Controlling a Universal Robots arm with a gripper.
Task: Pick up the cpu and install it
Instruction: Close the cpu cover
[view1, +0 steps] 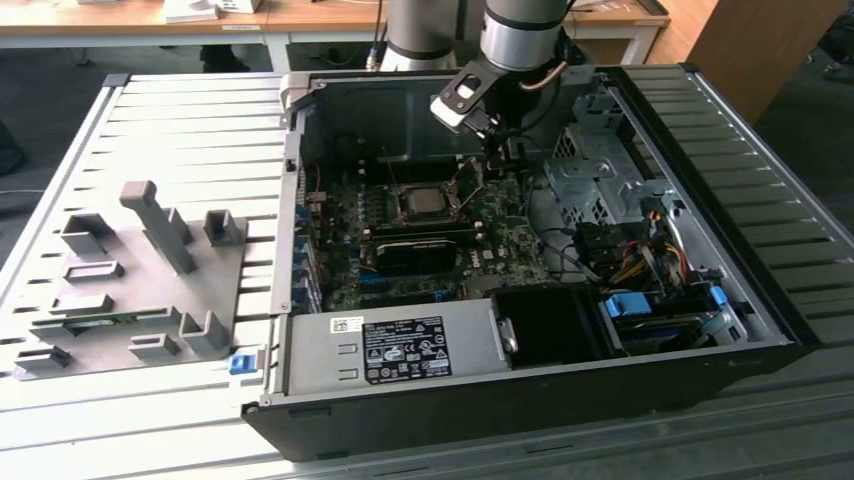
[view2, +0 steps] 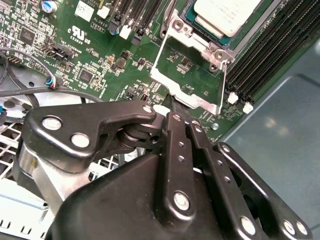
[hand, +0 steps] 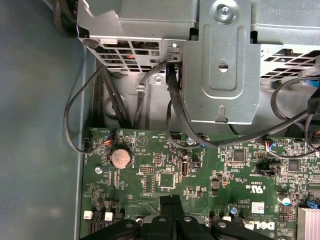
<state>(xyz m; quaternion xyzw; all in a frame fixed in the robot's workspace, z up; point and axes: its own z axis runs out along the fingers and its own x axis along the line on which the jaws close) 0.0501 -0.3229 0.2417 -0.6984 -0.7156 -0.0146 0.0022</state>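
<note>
A ribbed metal bench (view1: 174, 110) with long parallel slats carries two large things side by side. An open black computer case (view1: 534, 400) lies on its side with its inside facing up; it covers the middle of the bench and the half toward the exterior view's right, and runs from close to the far edge toward the near edge. A flat grey tray (view1: 214, 280) with raised grey holders lies by the edge at the exterior view's left, on the near half, just beside the case. A small blue piece (view1: 242, 362) sits at the tray's near corner, between the two.
</note>
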